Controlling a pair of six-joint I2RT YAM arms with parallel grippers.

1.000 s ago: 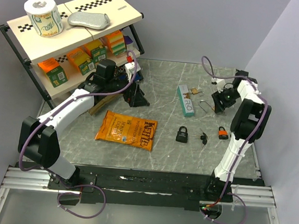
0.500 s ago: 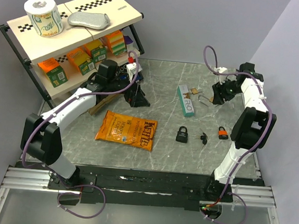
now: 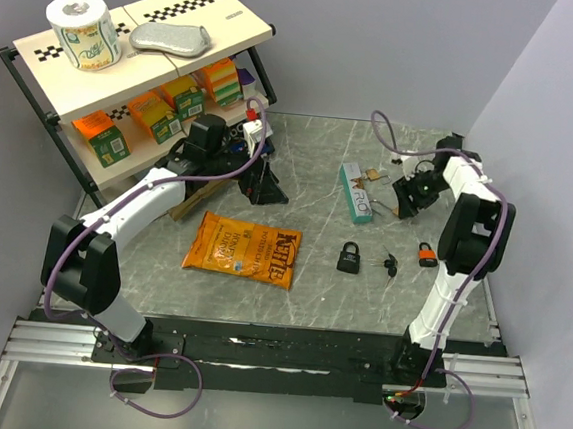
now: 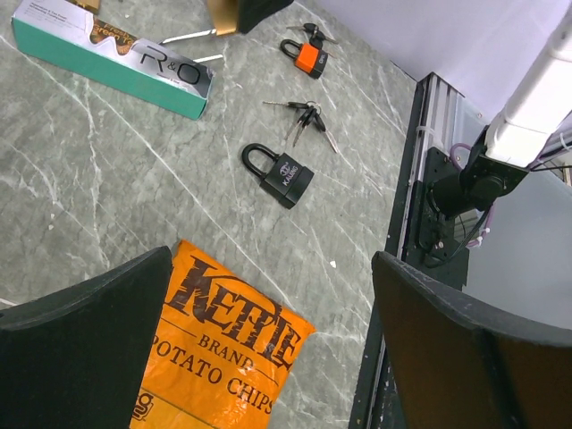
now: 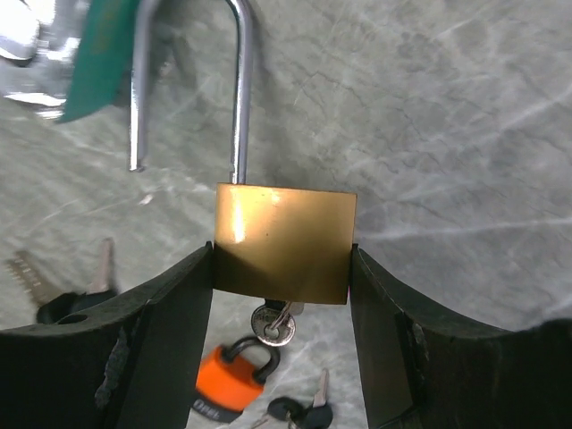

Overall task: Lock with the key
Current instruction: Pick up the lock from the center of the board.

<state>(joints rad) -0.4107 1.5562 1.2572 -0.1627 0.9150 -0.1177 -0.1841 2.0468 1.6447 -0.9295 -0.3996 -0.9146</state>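
Padlock (image 5: 284, 241), the brass one, is clamped in the right gripper (image 5: 284, 268) just right of the teal box (image 3: 357, 193), with its shackle swung open and a key (image 5: 273, 323) stuck in its bottom. Left gripper (image 4: 268, 268) gapes wide, holding nothing, well left of that box.

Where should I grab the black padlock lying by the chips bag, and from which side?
Probably pinch the black metal padlock across its square body's narrow sides, straight down from above: it lies flat on the grey marble table, leaving those sides exposed.
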